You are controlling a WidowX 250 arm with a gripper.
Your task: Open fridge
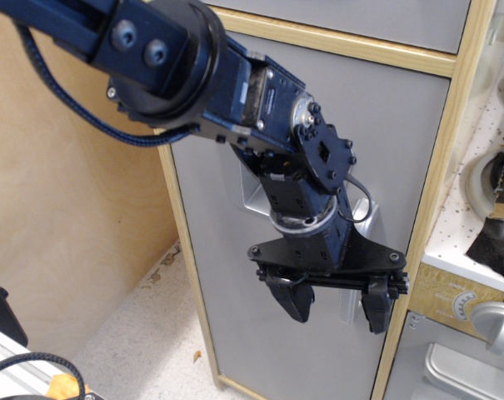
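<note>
The fridge is a tall cabinet with a light wood frame (429, 187) and a large matte grey door (235, 283), which lies flush in the frame. Its silver dispenser panel (250, 198) is mostly hidden behind my arm. My black gripper (335, 304) points down in front of the door's right side. Its two fingers (291, 298) stand apart. A piece of the silver handle (350, 307) shows in the gap between them, and I cannot tell whether either finger touches it. The handle's upper part shows beside my wrist, and the rest is hidden by the gripper body.
A smaller grey panel (360, 17) sits above the door. To the right are a white stove top with round burners (485, 179) and a grey oven front with a round knob (495, 325). A plywood wall (68, 208) stands at the left, with a black-and-metal rig (10, 358) at the bottom left.
</note>
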